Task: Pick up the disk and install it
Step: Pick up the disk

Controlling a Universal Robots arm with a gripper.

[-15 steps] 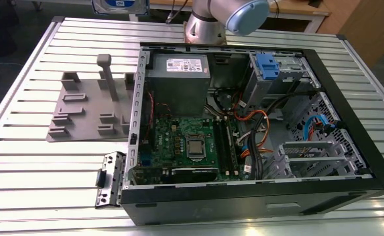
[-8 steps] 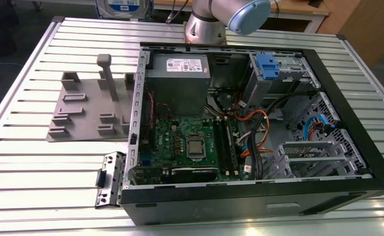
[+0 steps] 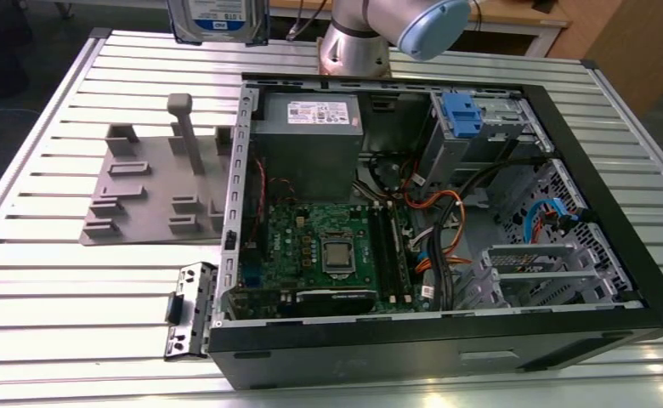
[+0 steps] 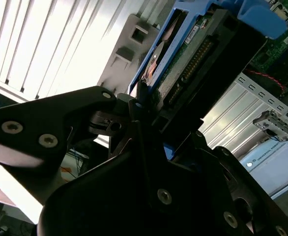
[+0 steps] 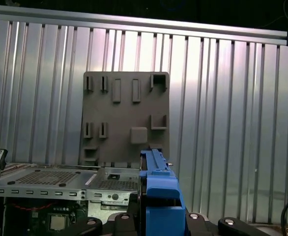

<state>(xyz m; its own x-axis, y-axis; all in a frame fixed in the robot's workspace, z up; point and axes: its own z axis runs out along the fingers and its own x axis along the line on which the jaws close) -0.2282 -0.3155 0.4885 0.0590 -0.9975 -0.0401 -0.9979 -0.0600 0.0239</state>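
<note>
While the gripper (image 4: 143, 105) clamps it, the disk (image 3: 218, 19) hangs aloft.

Inside the black computer case (image 3: 422, 365) are a green motherboard (image 3: 320, 242) and blue latch (image 3: 459, 115), beside it a grey tray (image 3: 150, 183) on the silver ribbed counter (image 3: 36, 289), and the disk (image 3: 216, 19) has blue rails and a white-and-blue label.

Desk (image 3: 36, 280): bears an open computer case (image 3: 422, 353) lying on its side, with a fixture plate (image 3: 138, 195) flat beside it on the exterior view's left and a small bracket (image 3: 189, 310) just beside the case's near left corner. Case interior: power supply (image 3: 307, 140) at the far left, motherboard (image 3: 308, 246) in front of it, drive cage (image 3: 467, 127) at the far right. Behind the case stands the arm's base (image 3: 354, 47); the disk (image 3: 218, 19) hangs aloft to its left, above the desk's far edge.
</note>
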